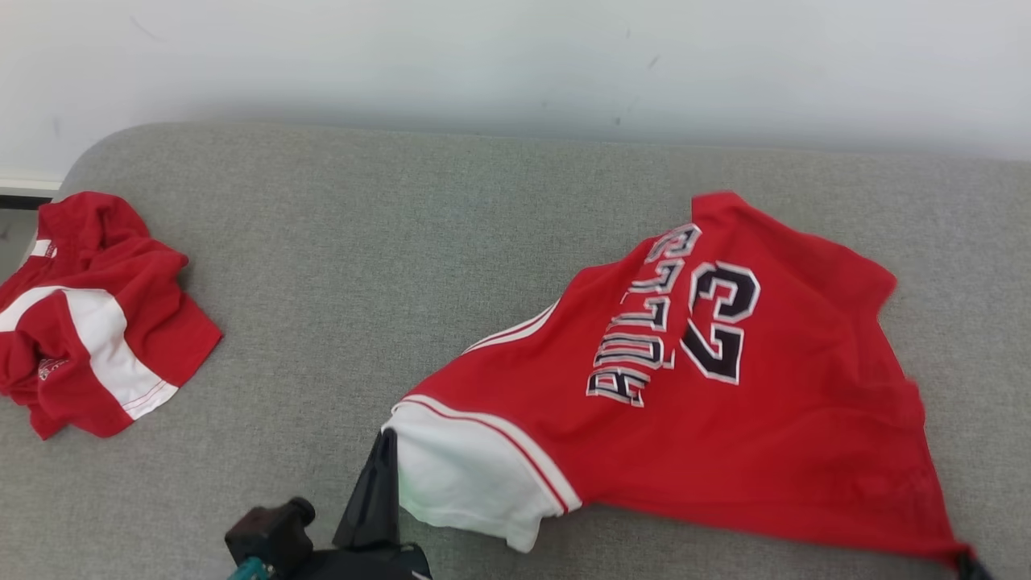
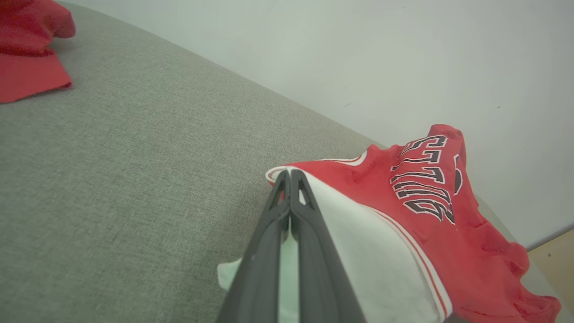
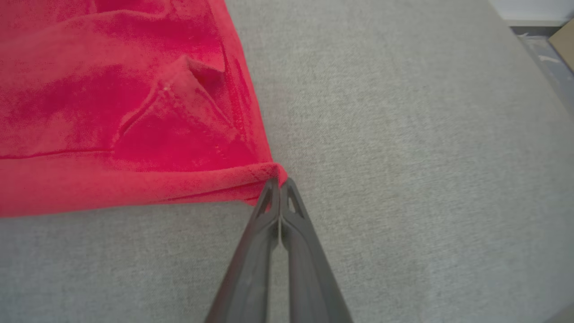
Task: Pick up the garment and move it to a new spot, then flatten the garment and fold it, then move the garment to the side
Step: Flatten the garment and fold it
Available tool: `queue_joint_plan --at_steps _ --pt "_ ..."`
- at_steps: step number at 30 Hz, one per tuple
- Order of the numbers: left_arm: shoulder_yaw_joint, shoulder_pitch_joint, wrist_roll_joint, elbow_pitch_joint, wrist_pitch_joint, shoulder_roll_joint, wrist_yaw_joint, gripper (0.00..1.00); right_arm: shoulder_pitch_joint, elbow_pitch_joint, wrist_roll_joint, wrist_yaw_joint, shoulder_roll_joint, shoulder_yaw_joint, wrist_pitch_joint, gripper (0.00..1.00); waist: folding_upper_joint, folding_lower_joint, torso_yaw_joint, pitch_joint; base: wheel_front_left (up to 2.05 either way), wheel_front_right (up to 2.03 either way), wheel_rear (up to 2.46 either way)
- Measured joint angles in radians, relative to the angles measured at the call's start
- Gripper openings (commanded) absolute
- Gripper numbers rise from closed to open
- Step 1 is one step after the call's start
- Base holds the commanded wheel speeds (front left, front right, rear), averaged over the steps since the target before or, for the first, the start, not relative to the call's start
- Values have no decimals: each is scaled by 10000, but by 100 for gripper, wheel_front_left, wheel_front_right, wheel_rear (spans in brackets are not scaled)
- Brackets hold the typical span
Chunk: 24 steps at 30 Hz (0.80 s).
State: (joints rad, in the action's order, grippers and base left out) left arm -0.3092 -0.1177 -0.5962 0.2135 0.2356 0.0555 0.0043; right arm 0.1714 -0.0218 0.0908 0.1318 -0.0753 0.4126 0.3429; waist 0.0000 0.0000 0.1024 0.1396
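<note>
The garment (image 1: 725, 387) is a red jersey with a white band and dark lettering, spread at the right of the grey cushion (image 1: 387, 266). My left gripper (image 1: 388, 441) is shut on the garment's white corner, its fingers (image 2: 289, 179) pinching the white edge (image 2: 358, 251). My right gripper (image 3: 280, 184) is shut on the red corner (image 3: 264, 172) of the garment, at the lower right edge of the head view (image 1: 970, 564). The cloth between both corners is raised off the cushion and lightly stretched.
A second red and white garment (image 1: 89, 322) lies crumpled at the cushion's left end, also seen in the left wrist view (image 2: 31, 49). A pale wall (image 1: 515, 56) stands behind the cushion. Floor shows past the cushion's right end (image 3: 556, 49).
</note>
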Motion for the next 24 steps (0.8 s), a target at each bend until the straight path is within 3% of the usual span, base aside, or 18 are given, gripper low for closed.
queue_joint_plan --at_steps 1,2,5,6,7,8,17,24 --pt "-8 72 -27 35 0 4 0 0 149 169 100 0 54 -54 176 44 0 0 12 11 0 0 0" --pt "-27 147 -36 71 -8 6 0 0 221 295 173 0 107 -75 320 100 0 0 17 13 0 0 0" --pt "-134 267 -44 209 -88 13 -2 0 264 347 240 0 153 -8 408 100 1 0 46 -23 0 0 0" --pt "-146 301 -46 249 -96 15 -4 14 259 328 240 0 155 44 362 100 1 0 56 -45 0 0 0" --pt "-155 310 -52 293 -104 17 -2 39 253 286 222 0 176 111 355 100 1 0 69 -71 0 0 0" --pt "-176 310 -50 343 -134 21 15 100 252 238 146 0 188 222 372 100 1 0 84 -104 0 0 0" --pt "-107 382 12 1085 -441 380 401 100 121 -435 -303 0 213 675 502 100 1 0 220 -476 0 0 0" --pt "-895 542 462 1708 -1348 953 -38 100 58 -454 -151 0 232 272 487 100 0 -1 232 -747 0 0 0"
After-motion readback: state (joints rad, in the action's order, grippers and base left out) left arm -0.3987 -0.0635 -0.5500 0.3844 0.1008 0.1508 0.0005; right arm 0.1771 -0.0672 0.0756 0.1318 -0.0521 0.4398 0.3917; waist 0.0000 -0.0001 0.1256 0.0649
